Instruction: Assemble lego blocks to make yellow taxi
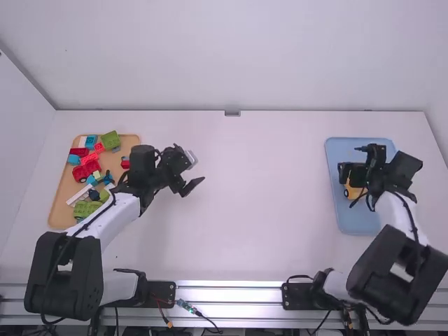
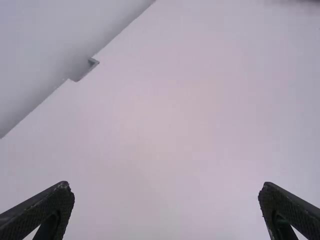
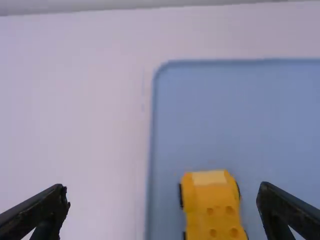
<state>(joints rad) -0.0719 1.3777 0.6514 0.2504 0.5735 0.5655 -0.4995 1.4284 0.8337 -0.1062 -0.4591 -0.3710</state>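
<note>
High view: the left hand (image 1: 197,170) hangs over the bench (image 1: 259,203), right of the wooden tray (image 1: 59,203) of blocks (image 1: 87,168). The right hand (image 1: 351,184) is over the blue tray (image 1: 355,224), where the yellow car (image 1: 353,192) sits (on its wheels).

Left wrist view: that left hand (image 2: 166,187) is spread wide, nothing between its fingers.

Right wrist view: the right hand (image 3: 163,189) is spread too, the car showing nearer one finger (not pinched).

Bright, diffuse light covers the table (image 1: 266,210). Faint, soft-edged shading lies on the near side of the left fingers (image 1: 191,186); pale glare streaks the metal rail (image 1: 231,295) nearer the camera.
</note>
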